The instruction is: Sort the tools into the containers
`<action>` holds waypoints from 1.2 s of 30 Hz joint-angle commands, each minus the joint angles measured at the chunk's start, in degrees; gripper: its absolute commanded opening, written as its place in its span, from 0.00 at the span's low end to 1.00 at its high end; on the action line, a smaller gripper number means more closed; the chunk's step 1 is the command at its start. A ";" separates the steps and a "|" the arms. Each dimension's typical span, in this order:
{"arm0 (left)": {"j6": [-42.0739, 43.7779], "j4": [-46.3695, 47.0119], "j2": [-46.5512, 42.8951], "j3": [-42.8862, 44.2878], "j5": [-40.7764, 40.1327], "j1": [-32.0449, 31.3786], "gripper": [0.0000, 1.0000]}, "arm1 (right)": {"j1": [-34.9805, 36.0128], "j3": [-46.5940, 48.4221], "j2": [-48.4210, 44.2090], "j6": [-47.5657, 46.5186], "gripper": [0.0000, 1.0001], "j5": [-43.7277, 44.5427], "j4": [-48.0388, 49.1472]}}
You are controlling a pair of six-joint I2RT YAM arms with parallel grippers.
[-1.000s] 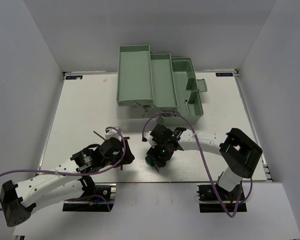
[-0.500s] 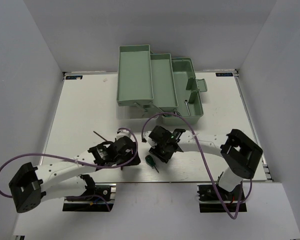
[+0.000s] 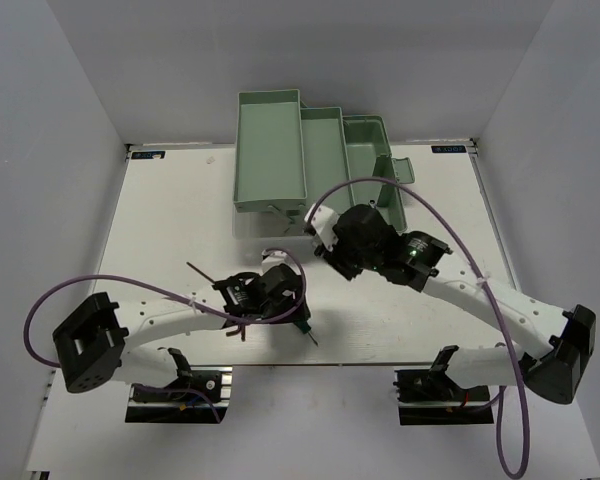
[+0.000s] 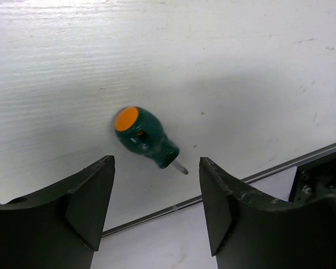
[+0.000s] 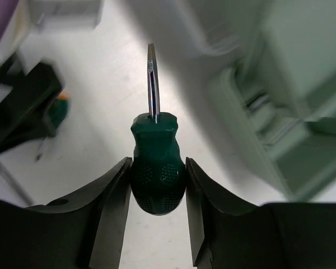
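Well to the near side of the toolbox [image 3: 270,150], the loose screwdriver [image 4: 145,137] is lying on its side close to the table's near rail [image 4: 257,176]. The left gripper [image 4: 157,190] is hovering over it with its jaws parted and nothing between them. The round handle is sitting off-centre toward one finger, so a careless closing is risking a nudge that rolls it toward the rail, where little room is remaining. A dark hex key [image 3: 202,272] is lying further left of the toolbox's near-left corner, with open table [image 3: 160,220] around it. Closer to the toolbox, just off the middle of its near side, the right gripper [image 5: 157,185] is clamping the held screwdriver [image 5: 155,151] by the fat end of its handle, the blade pointing ahead. The hold is looking shallow, so the tool may be pivoting or slipping during travel. The purple cable [image 3: 420,200] is arching over the toolbox's right compartment and could be catching on its raised walls. Both arms are working near each other, leaving a narrow gap between them.
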 commanded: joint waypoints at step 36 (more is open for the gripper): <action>-15.69 -7.04 19.40 13.37 -8.68 -7.43 0.73 | -23.45 43.67 35.76 10.98 0.66 -5.31 -3.08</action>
